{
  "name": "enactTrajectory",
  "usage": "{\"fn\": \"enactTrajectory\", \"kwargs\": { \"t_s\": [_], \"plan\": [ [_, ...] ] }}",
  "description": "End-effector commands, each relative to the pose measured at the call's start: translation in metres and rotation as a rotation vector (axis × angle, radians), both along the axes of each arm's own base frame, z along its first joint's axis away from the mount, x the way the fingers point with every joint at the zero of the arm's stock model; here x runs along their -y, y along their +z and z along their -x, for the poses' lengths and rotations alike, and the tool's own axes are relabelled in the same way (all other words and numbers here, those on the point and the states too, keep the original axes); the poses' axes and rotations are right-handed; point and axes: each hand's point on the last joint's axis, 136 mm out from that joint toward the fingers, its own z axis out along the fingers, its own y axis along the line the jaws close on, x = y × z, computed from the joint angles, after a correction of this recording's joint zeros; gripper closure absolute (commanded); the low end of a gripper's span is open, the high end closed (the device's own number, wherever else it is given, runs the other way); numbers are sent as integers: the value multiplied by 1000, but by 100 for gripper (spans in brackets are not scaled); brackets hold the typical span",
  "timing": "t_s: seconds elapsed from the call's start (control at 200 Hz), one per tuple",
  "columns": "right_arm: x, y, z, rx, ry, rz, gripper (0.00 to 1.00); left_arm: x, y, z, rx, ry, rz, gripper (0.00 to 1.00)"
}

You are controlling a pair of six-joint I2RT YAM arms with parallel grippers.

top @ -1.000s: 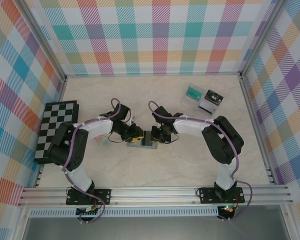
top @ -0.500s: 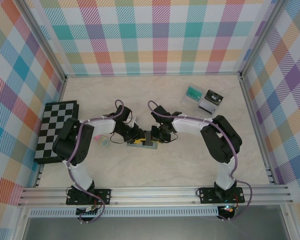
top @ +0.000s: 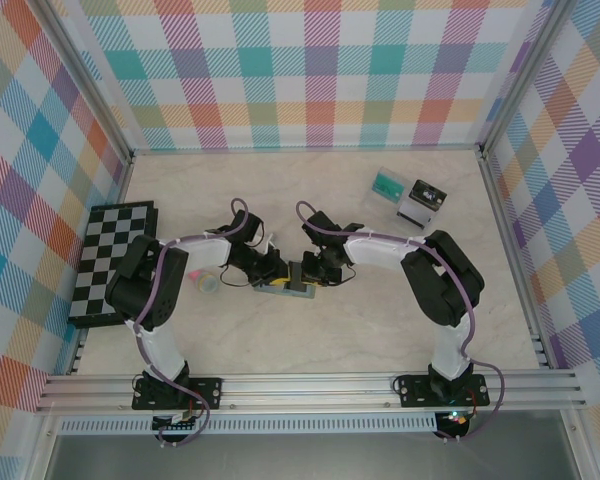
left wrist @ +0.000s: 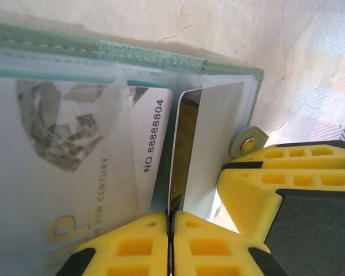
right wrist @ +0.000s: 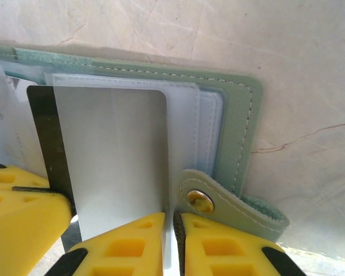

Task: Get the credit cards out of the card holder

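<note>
The left gripper is clamped on the near edge of a dark credit card that sits partly out of its clear pocket. The right gripper is partly open at what looks like a pocket sleeve of the card holder, which lies open on the table.

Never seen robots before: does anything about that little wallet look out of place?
Yes: a dark card sticks partway out of a clear pocket of the card holder, pinched by the left gripper.
</note>
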Motion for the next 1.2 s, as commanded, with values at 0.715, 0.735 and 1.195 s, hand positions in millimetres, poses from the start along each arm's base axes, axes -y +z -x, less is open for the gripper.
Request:
{"fn": "enactTrajectory", "kwargs": {
  "t_s": [0.715, 0.735, 1.195],
  "plan": [
    [-19, 115, 0, 102, 83, -387, 65, -63, 105, -7, 229, 228, -262, 100],
    [-18, 121, -1, 114, 86, -405, 62, -61, 111, -8, 237, 235, -249, 100],
    [-12, 209, -8, 88, 178, -783, 29, -16, 213, 0, 331, 306, 232, 100]
  ]
}}
